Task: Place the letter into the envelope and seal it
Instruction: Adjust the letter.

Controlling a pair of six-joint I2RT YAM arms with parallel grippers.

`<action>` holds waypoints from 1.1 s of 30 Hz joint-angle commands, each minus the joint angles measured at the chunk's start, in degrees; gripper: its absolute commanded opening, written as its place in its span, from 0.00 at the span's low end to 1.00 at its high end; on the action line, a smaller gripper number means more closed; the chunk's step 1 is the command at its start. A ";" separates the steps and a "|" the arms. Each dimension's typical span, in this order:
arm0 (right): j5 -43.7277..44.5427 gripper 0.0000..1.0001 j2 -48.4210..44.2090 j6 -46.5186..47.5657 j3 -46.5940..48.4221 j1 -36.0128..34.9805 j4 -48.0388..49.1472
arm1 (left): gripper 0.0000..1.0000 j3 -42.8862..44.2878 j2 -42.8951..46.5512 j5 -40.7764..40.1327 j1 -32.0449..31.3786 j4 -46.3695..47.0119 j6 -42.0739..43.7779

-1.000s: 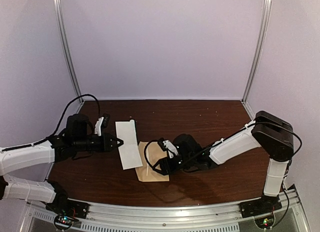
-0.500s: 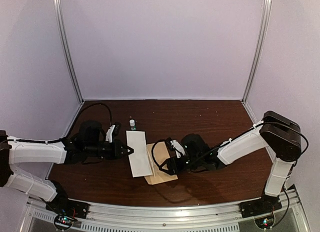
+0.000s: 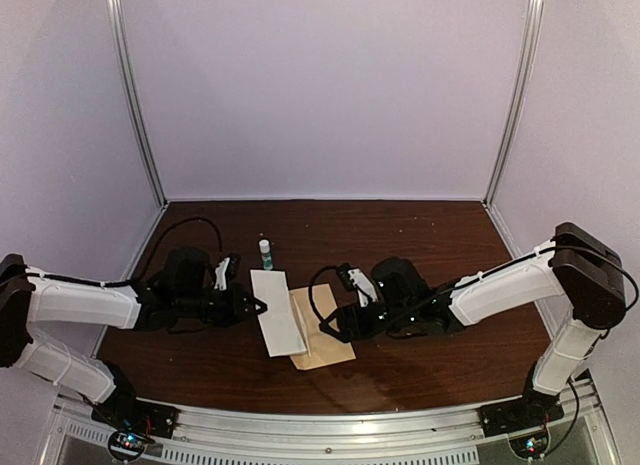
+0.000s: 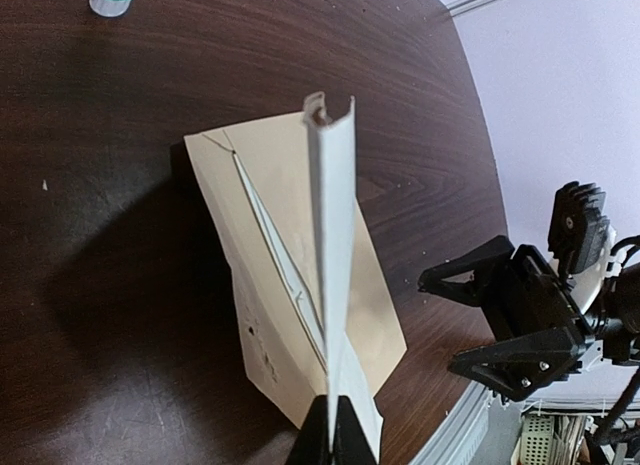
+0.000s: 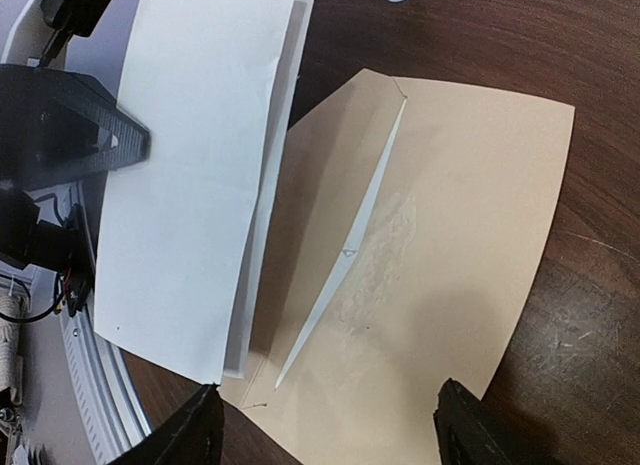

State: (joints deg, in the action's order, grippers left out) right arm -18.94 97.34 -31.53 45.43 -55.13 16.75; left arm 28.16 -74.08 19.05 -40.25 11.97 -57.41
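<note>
The letter [image 3: 278, 311] is a folded pale sheet hanging above the table, and my left gripper [image 3: 260, 305] is shut on its left edge. In the left wrist view the letter [image 4: 331, 235] shows edge-on, pinched in the gripper [image 4: 333, 433]. Just past it lies the tan envelope [image 3: 330, 337], flat on the table with a pale slit along its opening [image 5: 350, 245]. The letter [image 5: 190, 175] overlaps the left side of the envelope [image 5: 460, 215]. My right gripper [image 5: 330, 440] hovers open over the envelope's right part, with nothing between its fingers, and shows too from the top [image 3: 334, 323].
A small glue stick [image 3: 265, 251] with a green band stands behind the letter on the dark wooden table [image 3: 430, 245]. Metal posts and pale walls close in the back and sides. A metal rail [image 3: 330, 425] runs along the near edge.
The left arm has carried the letter slightly rightward, and it still overlaps the envelope. The right gripper has pulled back to the right and its jaws have spread wider.
</note>
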 commanded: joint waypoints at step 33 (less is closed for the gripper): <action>-11.40 1.00 -30.19 19.75 17.48 1.52 -40.07 | 0.00 19.47 0.22 13.21 -18.40 -10.04 36.51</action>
State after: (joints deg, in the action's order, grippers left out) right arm -28.97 67.00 -15.40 59.51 -53.87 -12.10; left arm 43.83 -71.66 29.32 -55.83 1.30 -24.51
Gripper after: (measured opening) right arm 0.997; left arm 0.003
